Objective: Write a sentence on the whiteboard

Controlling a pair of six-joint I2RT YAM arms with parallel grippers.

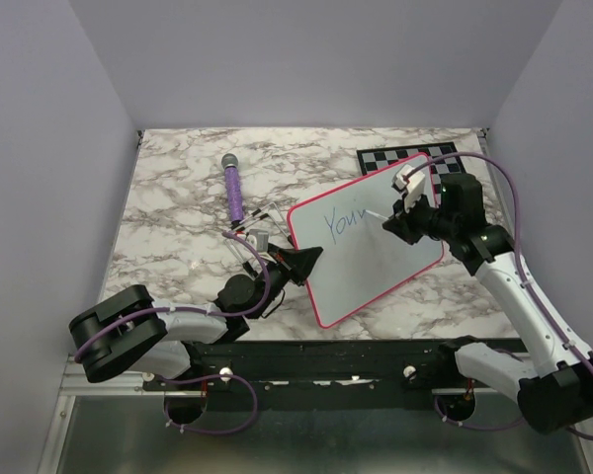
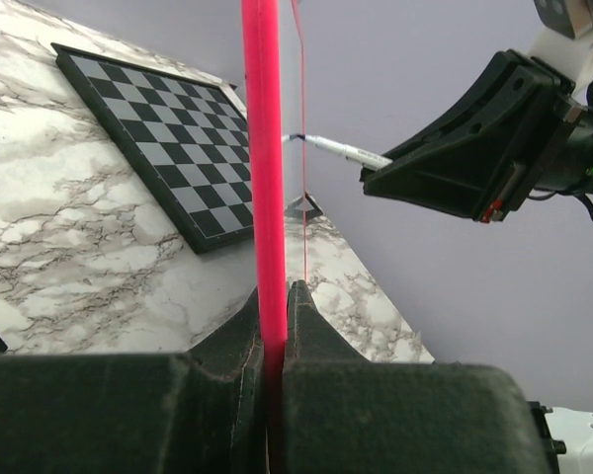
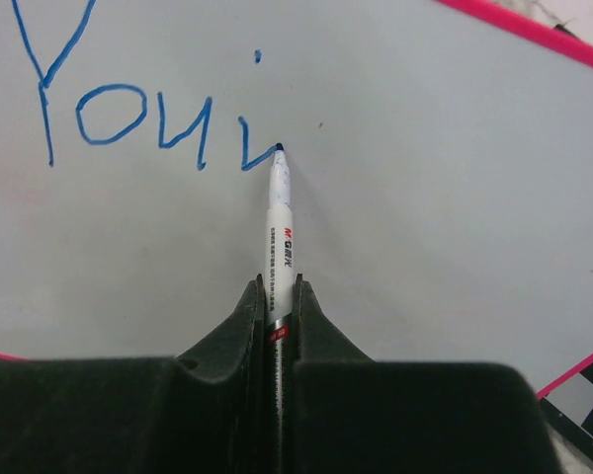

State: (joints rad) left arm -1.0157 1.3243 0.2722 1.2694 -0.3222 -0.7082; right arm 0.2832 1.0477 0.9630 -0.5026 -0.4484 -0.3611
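Observation:
The whiteboard point(image 1: 376, 247) is tilted up off the table, its pink rim point(image 2: 262, 168) clamped edge-on in my left gripper point(image 2: 277, 296), which is shut on its left edge point(image 1: 298, 259). My right gripper point(image 3: 279, 288) is shut on a white marker point(image 3: 280, 232). The marker's blue tip touches the board at the end of the sentence point(image 3: 148, 109), which reads "You'v" in blue. In the top view the writing point(image 1: 346, 221) sits at the board's upper left, with the right gripper point(image 1: 400, 219) just right of it. The marker also shows in the left wrist view point(image 2: 346, 150).
A grey-and-black chessboard point(image 1: 400, 158) lies behind the whiteboard at the back right, also in the left wrist view point(image 2: 168, 128). A purple microphone-like object point(image 1: 234, 188) lies at the back left. Thin wire pieces point(image 1: 252, 232) lie near the left gripper.

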